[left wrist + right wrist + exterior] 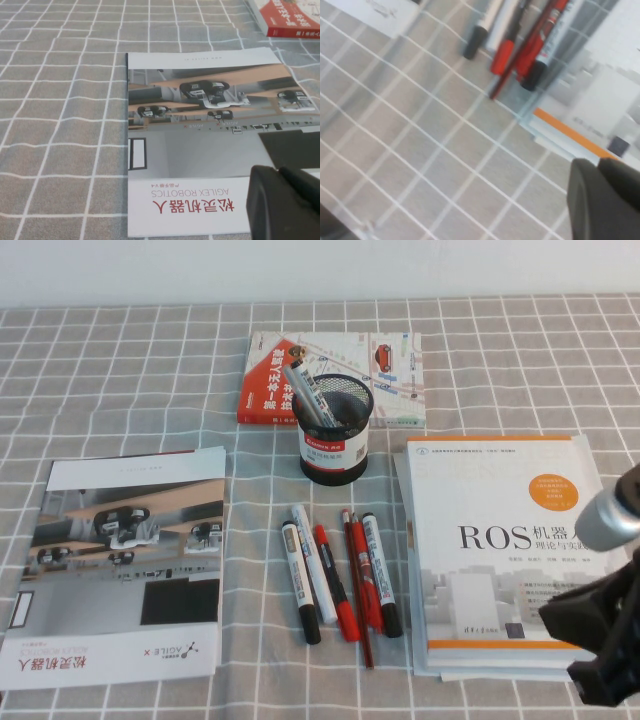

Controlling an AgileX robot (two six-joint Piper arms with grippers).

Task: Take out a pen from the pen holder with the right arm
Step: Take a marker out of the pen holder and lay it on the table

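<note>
On the checked cloth (120,370) we count three printed pieces: booklet (125,560), ROS book (500,540) and red book (265,390). The left gripper (285,205) sits parked over the booklet. The right gripper (590,640) hangs over the ROS book's near corner, clamped shut, apparently empty. One pen holder (335,430) keeps a single leaning pen, behind about six loose pens (340,580).

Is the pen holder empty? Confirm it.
No: a grey marker leans inside the mesh pen holder, while the right gripper hangs by the ROS book and the left gripper over the brochure.
</note>
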